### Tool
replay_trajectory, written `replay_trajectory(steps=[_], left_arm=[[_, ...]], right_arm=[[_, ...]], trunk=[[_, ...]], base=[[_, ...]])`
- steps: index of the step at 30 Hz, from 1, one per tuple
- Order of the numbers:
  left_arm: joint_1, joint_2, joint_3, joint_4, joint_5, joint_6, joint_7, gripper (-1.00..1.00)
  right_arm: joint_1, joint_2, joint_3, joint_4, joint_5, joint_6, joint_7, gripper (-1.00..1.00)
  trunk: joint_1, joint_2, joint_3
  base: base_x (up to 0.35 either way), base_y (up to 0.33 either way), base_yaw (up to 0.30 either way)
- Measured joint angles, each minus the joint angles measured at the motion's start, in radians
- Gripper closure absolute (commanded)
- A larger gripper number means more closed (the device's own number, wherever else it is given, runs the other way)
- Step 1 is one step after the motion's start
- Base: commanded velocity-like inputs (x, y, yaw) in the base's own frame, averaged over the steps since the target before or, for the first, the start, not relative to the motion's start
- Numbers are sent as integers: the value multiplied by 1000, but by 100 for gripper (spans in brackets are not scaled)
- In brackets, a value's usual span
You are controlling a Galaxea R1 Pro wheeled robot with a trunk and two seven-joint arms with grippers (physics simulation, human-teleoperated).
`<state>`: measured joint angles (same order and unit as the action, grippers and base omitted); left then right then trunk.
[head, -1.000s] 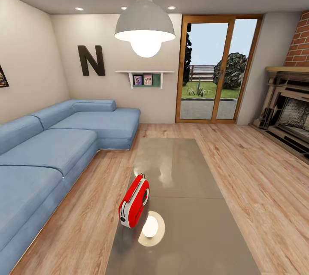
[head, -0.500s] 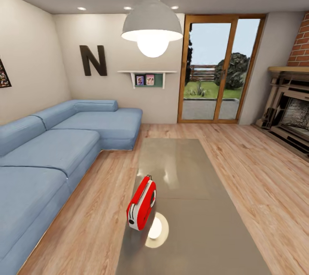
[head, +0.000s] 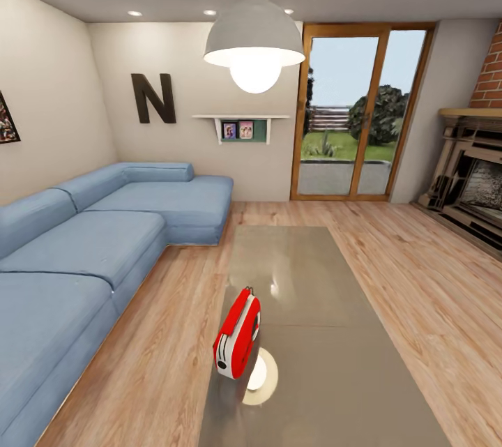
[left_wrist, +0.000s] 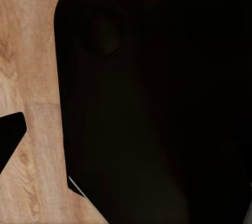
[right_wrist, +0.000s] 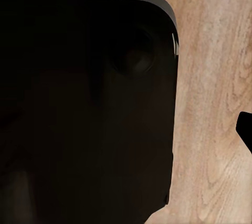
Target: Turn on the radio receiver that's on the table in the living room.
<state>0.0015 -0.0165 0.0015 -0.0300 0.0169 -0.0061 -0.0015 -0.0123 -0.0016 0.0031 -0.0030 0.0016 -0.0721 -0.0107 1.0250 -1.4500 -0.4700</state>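
The bright-red radio receiver (head: 237, 339) stands on edge on the long low table (head: 307, 273), near its left side and toward my end, with its thin wire handle on top. Its face is turned to the right and seen at a slant, so the dial is hardly visible. The table's glossy grey-beige top mirrors the lamp just beside the radio. In the left wrist view a dark fingertip (left_wrist: 10, 135) shows over the wood floor beside a large black body (left_wrist: 157, 103). The right wrist view has a dark fingertip (right_wrist: 245, 129) next to a similar black body (right_wrist: 84, 103).
A big blue sectional sofa (head: 84, 252) runs along the left of the table, with a strip of wood floor between them. A white pendant lamp (head: 254, 42) hangs over the table. A dark letter N (head: 153, 98), a glass door (head: 359, 112) and a fireplace (head: 474, 175) line the walls.
The whole head view has shifted: the camera has moved, so the radio, lamp and door sit further right in the picture. The radio itself stays in place on the table.
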Motion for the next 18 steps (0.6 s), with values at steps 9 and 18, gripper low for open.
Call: replay_trajectory(steps=[9, 18], left_arm=[[0, 0, 1, 0, 0, 0, 0, -100], [0, 0, 0, 0, 0, 0, 0, -100]], right_arm=[[0, 0, 0, 0, 0, 0, 0, -100], [0, 0, -1, 0, 0, 0, 0, -100]], trunk=[[0, 0, 0], [0, 0, 0]], base=[[0, 1, 0], [0, 0, 0]])
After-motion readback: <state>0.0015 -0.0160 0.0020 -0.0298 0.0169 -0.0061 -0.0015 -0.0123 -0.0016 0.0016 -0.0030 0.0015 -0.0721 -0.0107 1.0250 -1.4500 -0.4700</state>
